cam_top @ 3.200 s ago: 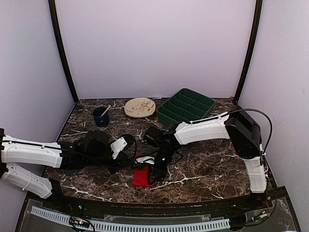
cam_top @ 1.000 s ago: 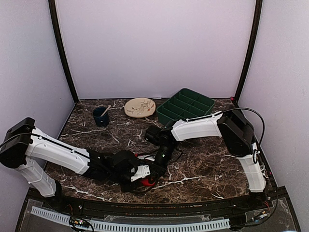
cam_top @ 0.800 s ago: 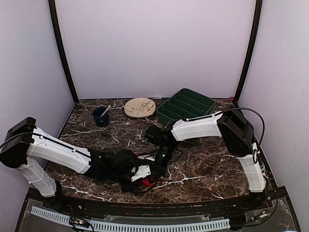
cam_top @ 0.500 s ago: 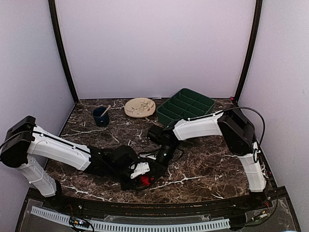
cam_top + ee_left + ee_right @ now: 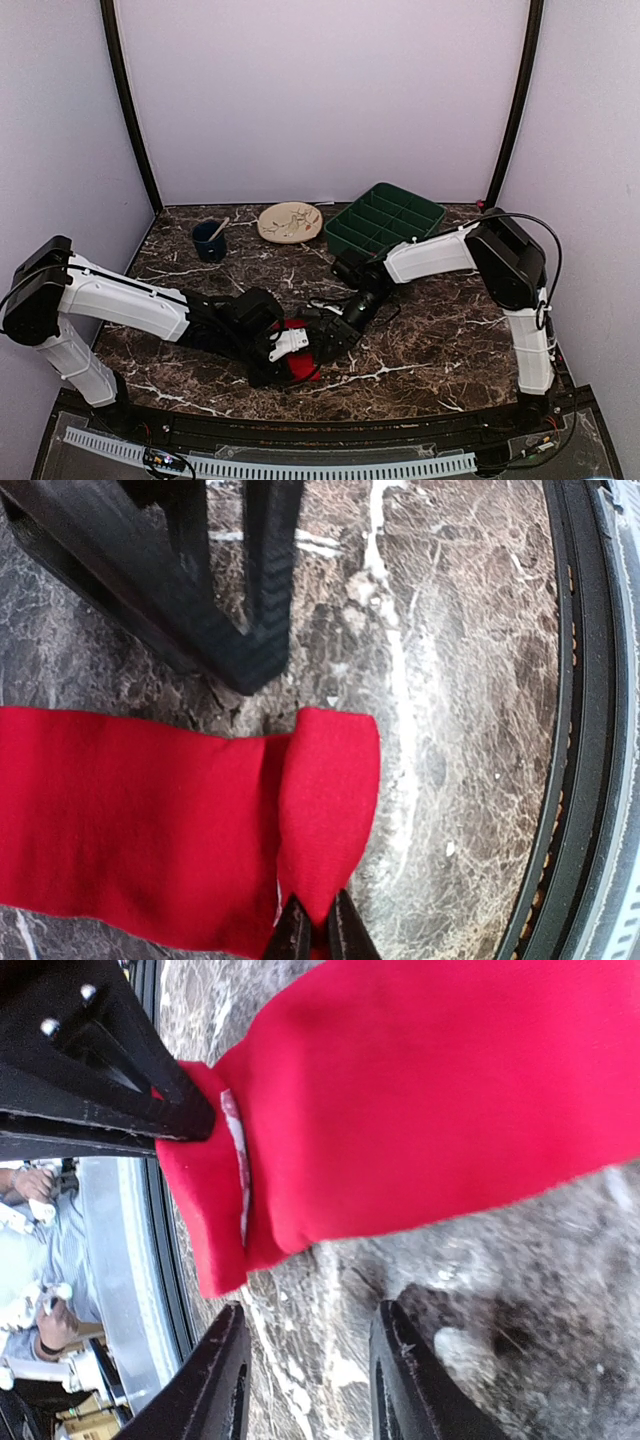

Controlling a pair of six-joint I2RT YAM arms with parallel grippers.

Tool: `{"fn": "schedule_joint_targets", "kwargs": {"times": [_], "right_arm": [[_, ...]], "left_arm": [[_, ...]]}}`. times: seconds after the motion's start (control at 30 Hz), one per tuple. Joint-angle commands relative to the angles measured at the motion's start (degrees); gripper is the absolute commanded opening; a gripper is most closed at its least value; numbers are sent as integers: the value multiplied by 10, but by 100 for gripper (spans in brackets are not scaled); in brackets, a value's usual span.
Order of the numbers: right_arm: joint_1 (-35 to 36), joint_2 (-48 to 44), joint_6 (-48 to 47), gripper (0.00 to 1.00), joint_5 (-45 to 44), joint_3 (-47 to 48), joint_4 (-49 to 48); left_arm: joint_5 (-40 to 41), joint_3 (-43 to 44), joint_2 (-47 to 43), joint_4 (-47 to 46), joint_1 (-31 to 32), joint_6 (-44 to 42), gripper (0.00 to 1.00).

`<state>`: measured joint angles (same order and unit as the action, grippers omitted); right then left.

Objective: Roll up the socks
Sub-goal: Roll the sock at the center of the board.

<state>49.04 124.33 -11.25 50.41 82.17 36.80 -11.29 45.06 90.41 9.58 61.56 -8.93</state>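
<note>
Foremost, socks [image 5: 150, 820]: bright red fabric, lying flat on the dark veined worktop [image 5: 430, 630] near its front rim, one end [image 5: 330, 800] doubled back over the rest. A thin white strip [image 5: 238, 1155] shows at the fold. Whether one layer or two lies there cannot be told. The far end is cut off in both wrist views, and from above most of the fabric is hidden under the two wrists. Left claw [image 5: 312, 935]: pressed together, pinching the folded end, only its tips in view. Right claw [image 5: 312, 1325]: spread, holding nothing, over bare stone just beside the fold. Toward the back of the worktop, well apart: blue cup [image 5: 209, 241] with a stick in it, beige plate [image 5: 290, 221], green divided tray [image 5: 385, 220].
</note>
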Motion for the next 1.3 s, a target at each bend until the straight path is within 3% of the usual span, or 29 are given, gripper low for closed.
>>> {"fn": "schedule_joint_targets", "kwargs": {"times": [0.0, 0.2, 0.6, 0.93, 1.27], "right_arm": [[-16, -29, 32, 39, 19, -35, -68], [-35, -82, 81, 40, -9, -92, -148], [-25, -216, 108, 41, -179, -219, -252], [81, -279, 84, 41, -374, -283, -309], [158, -268, 30, 43, -432, -249, -290]], "left_arm": [[-31, 13, 1, 36, -7, -15, 7], [-60, 30, 13, 62, -20, -26, 7], [-215, 91, 74, 141, -91, -37, 7], [-335, 131, 139, 186, -143, -40, 7], [-375, 135, 172, 203, -148, -39, 7]]}}
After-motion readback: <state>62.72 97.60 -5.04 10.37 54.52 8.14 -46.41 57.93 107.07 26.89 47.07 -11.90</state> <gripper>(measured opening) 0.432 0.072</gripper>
